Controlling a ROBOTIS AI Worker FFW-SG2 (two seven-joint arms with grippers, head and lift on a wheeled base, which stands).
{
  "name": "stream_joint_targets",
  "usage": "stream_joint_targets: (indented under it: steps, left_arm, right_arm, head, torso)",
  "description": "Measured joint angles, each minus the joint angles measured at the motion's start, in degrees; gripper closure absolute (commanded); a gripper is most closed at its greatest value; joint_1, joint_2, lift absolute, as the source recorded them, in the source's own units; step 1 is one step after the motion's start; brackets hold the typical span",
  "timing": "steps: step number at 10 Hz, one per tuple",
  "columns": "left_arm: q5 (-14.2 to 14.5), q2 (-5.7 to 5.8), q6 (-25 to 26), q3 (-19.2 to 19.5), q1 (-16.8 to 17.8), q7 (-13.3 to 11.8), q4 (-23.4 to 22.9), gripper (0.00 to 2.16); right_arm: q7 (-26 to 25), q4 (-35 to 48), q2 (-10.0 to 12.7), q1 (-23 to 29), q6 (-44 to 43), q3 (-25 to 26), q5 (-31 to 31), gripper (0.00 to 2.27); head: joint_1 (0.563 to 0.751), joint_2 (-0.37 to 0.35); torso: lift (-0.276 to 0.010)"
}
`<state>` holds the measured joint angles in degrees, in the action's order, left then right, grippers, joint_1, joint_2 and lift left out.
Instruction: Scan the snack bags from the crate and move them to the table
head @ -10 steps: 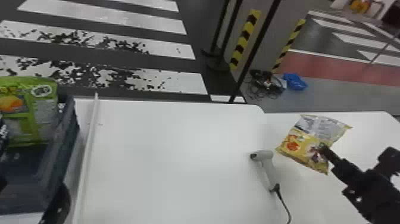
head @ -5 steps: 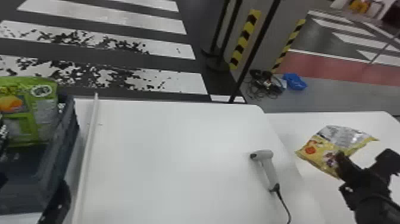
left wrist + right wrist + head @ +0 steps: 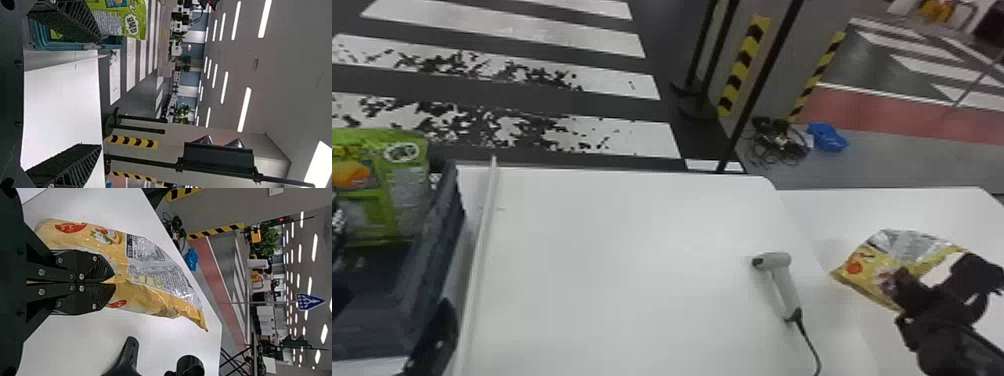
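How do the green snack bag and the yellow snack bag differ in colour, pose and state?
The green snack bag is mainly green; the yellow snack bag is yellow with a silvery panel.
The green one stands upright in the crate; the yellow one slants over the white table, pinched by the right gripper.
Both have printed fronts or panels.

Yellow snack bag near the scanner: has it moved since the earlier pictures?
Yes. In the head view, the yellow snack bag has shifted to the robot's right, farther from the scanner, and slightly nearer the robot.
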<state>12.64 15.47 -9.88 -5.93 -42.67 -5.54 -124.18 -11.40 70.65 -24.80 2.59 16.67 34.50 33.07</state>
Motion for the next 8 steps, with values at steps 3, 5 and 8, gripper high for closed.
stream_joint_targets:
  steps: [3,5,8]
  left_arm:
    - [-0.2,0.01,0.0,-0.5,0.0,-0.1,-0.2,0.03]
    - [-0.2,0.09,-0.1,-0.6,-0.2,-0.1,-0.3,0.03]
    - [-0.2,0.13,-0.8,-0.6,-0.7,-0.1,-0.3,0.03]
  right_arm:
    - [4.4,-2.2,-2.4,-1.1,9.3,-0.6,0.2,0.0]
    - [6.3,-2.3,-2.7,-1.0,12.8,-0.6,0.3,0.0]
    - [12.2,12.7,-0.4,8.6,17.6,1.1,1.8,0.05]
  head:
    - [0.695,-0.35]
    - [0.695,-0.35]
    - [0.695,-0.35]
  torso:
    - [-0.095]
    - [-0.095]
    - [-0.095]
